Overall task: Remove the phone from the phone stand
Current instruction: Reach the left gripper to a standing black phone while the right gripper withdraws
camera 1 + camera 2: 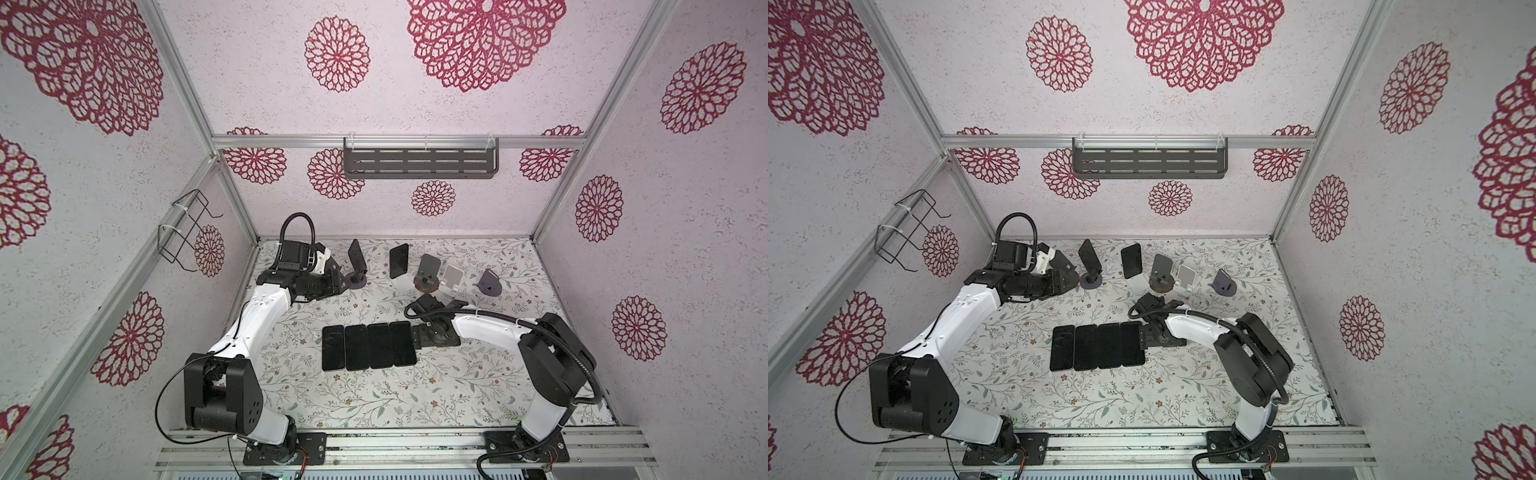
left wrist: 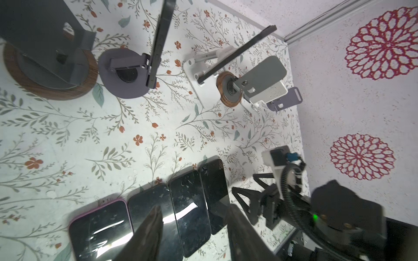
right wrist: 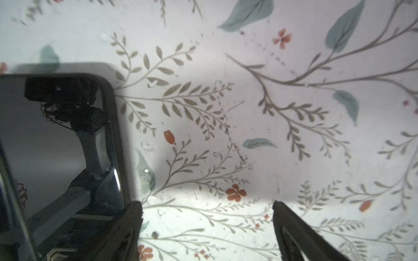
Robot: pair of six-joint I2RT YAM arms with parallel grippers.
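Right pincer (image 3: 207,205): bare table cloth (image 3: 248,113) between and ahead of fingers (image 3: 126,226), free passage. Just beside one finger: row of flat phones (image 1: 369,345), that side blocked. Left pincer (image 2: 194,206): wood-based stand (image 2: 45,74) close beside, purple stand (image 2: 122,85) with upright phone (image 2: 161,34) just past it.

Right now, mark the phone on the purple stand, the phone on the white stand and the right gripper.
Phone on the purple stand (image 1: 356,257): in a top view, middle of its body.
Phone on the white stand (image 1: 399,261): in a top view, screen centre.
Right gripper (image 3: 205,203): right wrist view, between the fingertips.
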